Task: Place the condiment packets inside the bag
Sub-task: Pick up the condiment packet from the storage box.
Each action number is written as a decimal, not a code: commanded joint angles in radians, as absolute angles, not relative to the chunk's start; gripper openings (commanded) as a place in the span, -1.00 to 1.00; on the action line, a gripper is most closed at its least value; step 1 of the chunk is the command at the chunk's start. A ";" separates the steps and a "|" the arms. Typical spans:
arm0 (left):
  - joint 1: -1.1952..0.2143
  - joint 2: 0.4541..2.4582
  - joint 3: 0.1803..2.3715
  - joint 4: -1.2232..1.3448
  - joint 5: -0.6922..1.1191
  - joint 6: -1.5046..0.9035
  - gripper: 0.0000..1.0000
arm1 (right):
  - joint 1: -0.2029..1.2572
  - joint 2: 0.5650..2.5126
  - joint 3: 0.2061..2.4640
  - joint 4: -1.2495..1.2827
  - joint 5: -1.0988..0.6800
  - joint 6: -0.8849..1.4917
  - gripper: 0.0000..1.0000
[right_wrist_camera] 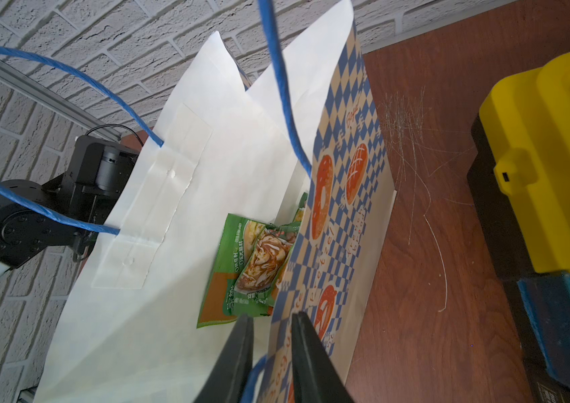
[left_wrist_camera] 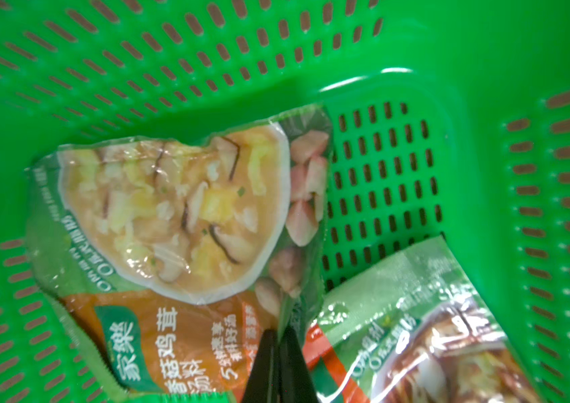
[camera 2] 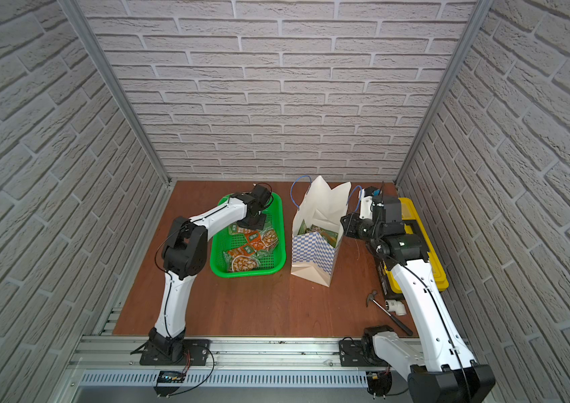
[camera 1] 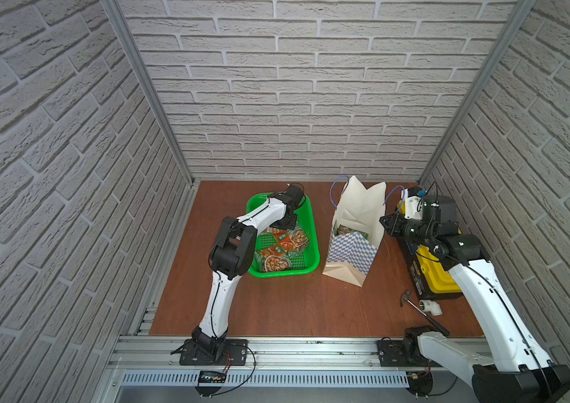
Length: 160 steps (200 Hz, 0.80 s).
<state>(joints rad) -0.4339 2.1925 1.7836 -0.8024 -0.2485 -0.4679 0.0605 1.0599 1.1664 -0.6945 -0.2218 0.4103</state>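
Several condiment packets (camera 1: 274, 261) (camera 2: 241, 262), green and orange-brown, lie in the green basket (camera 1: 283, 273) (camera 2: 245, 274). My left gripper (camera 1: 285, 226) (camera 2: 250, 225) (left_wrist_camera: 280, 335) reaches down into the basket, shut on the edge of one packet (left_wrist_camera: 178, 216); another packet (left_wrist_camera: 416, 331) lies beside it. The bag (camera 1: 360, 209) (camera 2: 321, 206) (right_wrist_camera: 206, 174) stands open to the right of the basket, with packets (right_wrist_camera: 252, 265) (camera 2: 318, 232) inside. My right gripper (camera 1: 383, 220) (camera 2: 342, 220) (right_wrist_camera: 272, 315) is open at the bag's checkered right wall and blue cord.
A yellow-and-black toolbox (camera 1: 433, 275) (right_wrist_camera: 555, 139) lies under my right arm against the right wall. A hammer (camera 1: 423, 312) and a white pipe fitting (camera 1: 430, 307) lie near the front right. The brick back wall stands close behind the basket and the bag.
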 commanded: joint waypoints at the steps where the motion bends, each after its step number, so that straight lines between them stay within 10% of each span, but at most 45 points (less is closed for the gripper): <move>1: -0.445 2.031 1.734 -0.807 -0.242 -0.472 -1.00 | 0.055 1.038 1.183 -0.694 -0.212 0.399 -0.50; 160: -0.437 1.299 1.434 -0.478 0.228 -0.613 -1.00 | 0.054 1.050 1.208 -0.708 -0.228 0.393 -0.50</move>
<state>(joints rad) -0.4240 1.3529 1.4361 -0.5903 0.1310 -0.5716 0.0605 1.0523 1.1725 -0.7200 -0.2241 0.4068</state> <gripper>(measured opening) 0.070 0.250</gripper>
